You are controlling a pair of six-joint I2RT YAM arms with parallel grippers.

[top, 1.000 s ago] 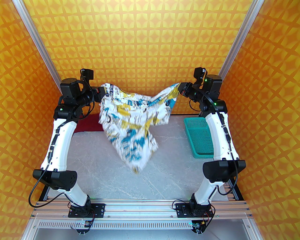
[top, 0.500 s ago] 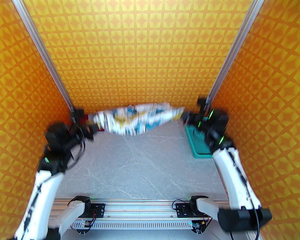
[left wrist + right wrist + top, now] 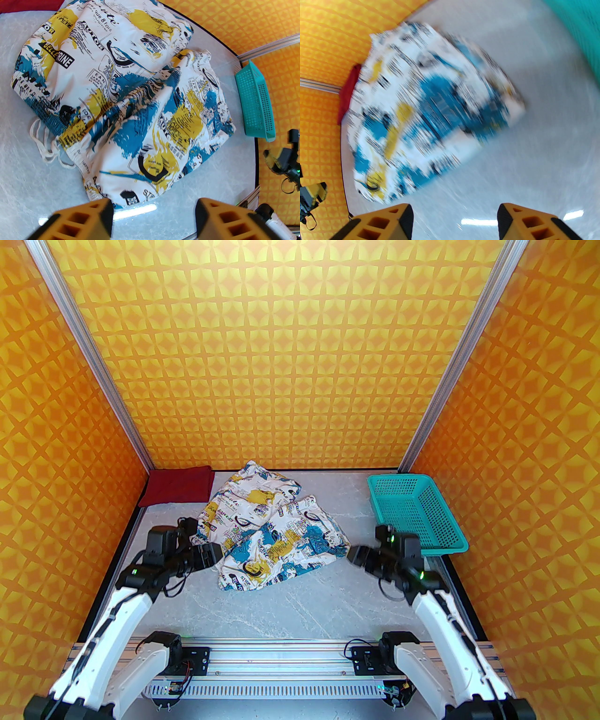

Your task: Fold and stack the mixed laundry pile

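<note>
Progress: dark red T-shirt [image 3: 178, 484] lies folded flat at 10 o'clock, judged done; printed white garment [image 3: 274, 533] rumpled at centre of surface [image 3: 290, 601], neither folded nor stacked | Left end effector [image 3: 216, 555] partly open, empty, just beside its 8 o'clock edge; right end effector [image 3: 352, 555] likewise, at 3 o'clock | Count: 2 garments, 1 teal basket [image 3: 398, 477] at 2 o'clock, 2 end effectors.

A: How much of the printed garment [image 3: 431, 112] can you read from the right wrist?
B: Little. It is smeared, and its lettering is unreadable. The red shirt [image 3: 346, 96] behind it shows as a sliver, the rest hidden.
A: And the basket [image 3: 579, 32], off to the garment's right?
B: A blurred teal corner, cut by the picture's edge. Below the garment, the right gripper [image 3: 454, 208] has both fingers cut off at the bottom edge.
</note>
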